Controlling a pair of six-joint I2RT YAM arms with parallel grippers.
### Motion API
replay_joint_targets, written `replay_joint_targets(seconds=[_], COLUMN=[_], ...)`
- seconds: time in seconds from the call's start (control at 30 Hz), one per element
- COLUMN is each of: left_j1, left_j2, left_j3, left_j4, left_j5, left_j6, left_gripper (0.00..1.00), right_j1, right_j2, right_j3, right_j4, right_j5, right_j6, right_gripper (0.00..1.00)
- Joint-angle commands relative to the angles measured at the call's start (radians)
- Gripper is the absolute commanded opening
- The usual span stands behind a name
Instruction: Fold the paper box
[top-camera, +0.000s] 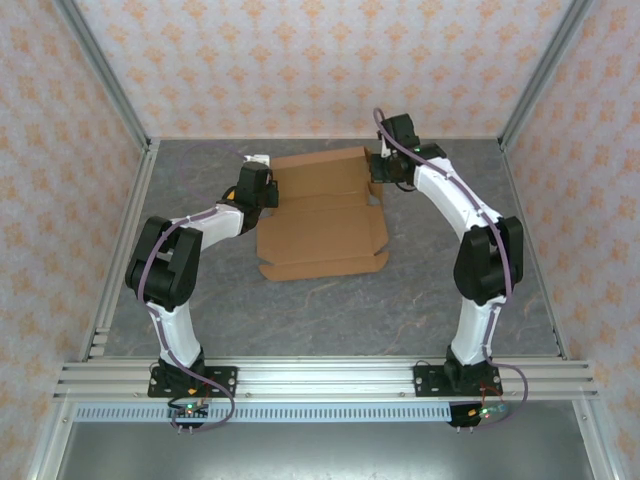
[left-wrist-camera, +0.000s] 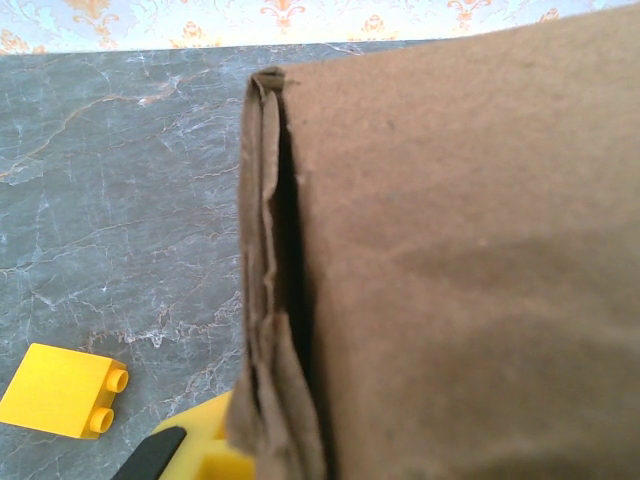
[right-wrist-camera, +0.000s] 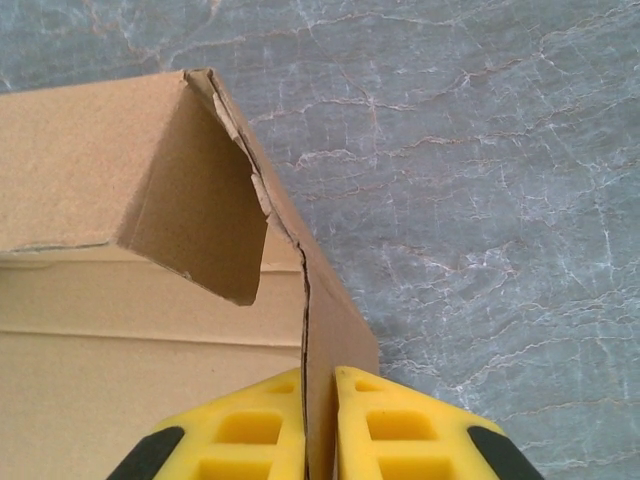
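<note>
The paper box (top-camera: 322, 222) is a brown cardboard sheet with flaps, lying mid-table with its far part raised. My left gripper (top-camera: 266, 190) is at its left edge. In the left wrist view the box (left-wrist-camera: 470, 260) looms close, its layered edge running down beside one yellow finger (left-wrist-camera: 212, 442); the other finger is hidden behind the cardboard, and the jaws look shut on that edge. My right gripper (right-wrist-camera: 320, 432) is shut on an upright side wall of the box (right-wrist-camera: 335, 330) at the far right corner (top-camera: 380, 178), with a corner flap (right-wrist-camera: 205, 220) hanging inward.
A small yellow studded brick (left-wrist-camera: 62, 390) lies on the grey marbled table (left-wrist-camera: 110, 200) left of the box. Metal frame posts (top-camera: 120, 110) and patterned walls enclose the table. Bare table (top-camera: 330, 320) lies between the box and the arm bases.
</note>
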Motion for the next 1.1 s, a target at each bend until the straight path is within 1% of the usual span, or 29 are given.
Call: replay_joint_targets(seconds=[0.0,0.1,0.17,0.23,0.4,0.5,0.63,0.67,0.73,0.87,0.97,1.07], left_j1=[-0.015,-0.015,-0.015,-0.015,-0.015,-0.015,-0.015,-0.015,-0.015,-0.015,-0.015,-0.015], left_j2=[-0.027,-0.026,-0.026,-0.026,-0.022,-0.022,-0.024,-0.024,-0.024,-0.022,-0.022,-0.019], left_j3=[0.003,0.004,0.006,0.006,0.007,0.010,0.009,0.009,0.010,0.011,0.013,0.014], left_j4=[-0.011,-0.012,-0.015,-0.017,-0.019,-0.025,-0.023,-0.025,-0.025,-0.027,-0.030,-0.029], left_j5=[-0.004,-0.005,-0.005,-0.007,-0.012,-0.009,-0.011,-0.012,-0.011,-0.012,-0.011,-0.011], left_j6=[0.008,0.010,0.012,0.013,0.018,0.018,0.018,0.017,0.017,0.018,0.017,0.018], left_gripper=[0.00,0.00,0.00,0.00,0.00,0.00,0.00,0.00,0.00,0.00,0.00,0.00], right_j1=[0.012,0.012,0.010,0.001,-0.005,-0.015,-0.046,-0.051,-0.060,-0.084,-0.103,-0.108], right_j2=[0.019,0.034,0.042,0.058,0.071,0.064,-0.007,-0.031,-0.067,-0.123,-0.190,-0.238], right_j3=[0.051,0.082,0.099,0.129,0.159,0.133,0.036,-0.001,-0.055,-0.157,-0.276,-0.369], right_j4=[-0.079,-0.106,-0.108,-0.133,-0.158,-0.147,-0.071,-0.040,0.007,0.075,0.161,0.200], right_j5=[0.039,0.049,0.082,0.092,0.013,0.010,-0.068,-0.077,-0.086,-0.085,-0.069,-0.017], right_j6=[-0.075,-0.133,-0.179,-0.191,-0.151,-0.123,-0.115,-0.114,-0.110,-0.083,-0.029,0.023], right_gripper=[0.12,0.12,0.12,0.12,0.10,0.19,0.46,0.52,0.59,0.67,0.70,0.72])
